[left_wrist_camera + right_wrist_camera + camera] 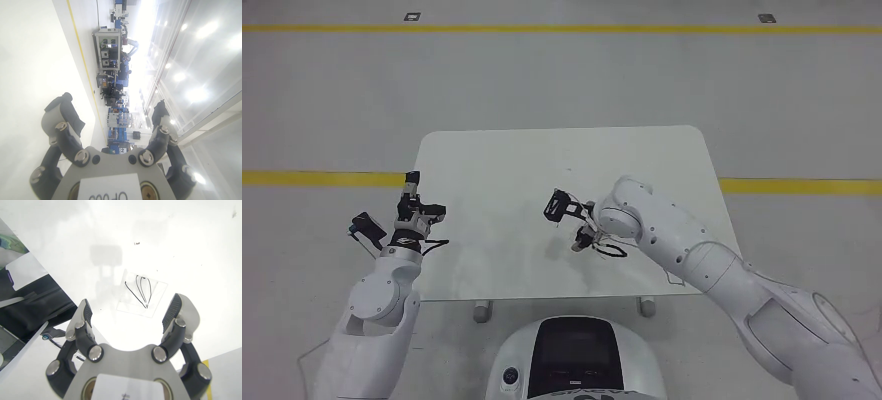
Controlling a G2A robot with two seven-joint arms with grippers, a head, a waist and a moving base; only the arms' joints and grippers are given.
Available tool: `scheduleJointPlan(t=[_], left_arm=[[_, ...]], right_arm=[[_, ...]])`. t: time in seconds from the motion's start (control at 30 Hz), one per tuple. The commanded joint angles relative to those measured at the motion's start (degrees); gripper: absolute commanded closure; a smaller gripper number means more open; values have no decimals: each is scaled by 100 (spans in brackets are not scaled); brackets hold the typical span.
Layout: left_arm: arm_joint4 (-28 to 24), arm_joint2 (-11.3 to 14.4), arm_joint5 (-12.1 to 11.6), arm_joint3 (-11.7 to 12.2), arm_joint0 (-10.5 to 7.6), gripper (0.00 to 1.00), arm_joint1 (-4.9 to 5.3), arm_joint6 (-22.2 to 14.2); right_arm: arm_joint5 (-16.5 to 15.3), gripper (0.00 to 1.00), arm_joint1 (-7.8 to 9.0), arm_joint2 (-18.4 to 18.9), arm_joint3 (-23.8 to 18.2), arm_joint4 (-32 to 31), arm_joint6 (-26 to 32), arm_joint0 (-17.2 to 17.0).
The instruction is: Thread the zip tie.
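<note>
Looking down on a white surface [542,150] with rounded corners, set on a pale grey floor [562,80] crossed by yellow lines [322,178]. Right pincer [130,298] over the middle of it, spread wide, gripping nothing. Just past its fingertips, flat on the surface: zip ties [141,292], thin and black, inside a clear sleeve [157,291]. Long axes running away from the pincer, bunched to a point at the near end, fanning apart at the far end. Sleeve well in from the surface's edges, with a few small dark specks [137,243] beyond it. Left pincer [113,102] at the surface's left edge, likewise wide and holding nothing, aimed level across the floor. Farther off that way, a hall with blue benches [117,132], a framed cabinet [107,49] and bright ceiling lights [179,75].
</note>
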Motion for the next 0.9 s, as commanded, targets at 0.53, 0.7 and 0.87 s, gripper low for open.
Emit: scheduleJointPlan(t=[0.53,0.7,0.87], left_arm=[[0,0,0,0,0,0,0,0],[0,0,0,0,0,0,0,0],[0,0,0,0,0,0,0,0]], right_arm=[[-204,76,-123,-141,202,-528,98,-70],[-257,79,-188,-182,362,-583,47,-34],[-257,80,-269,-286,573,-653,-41,36]])
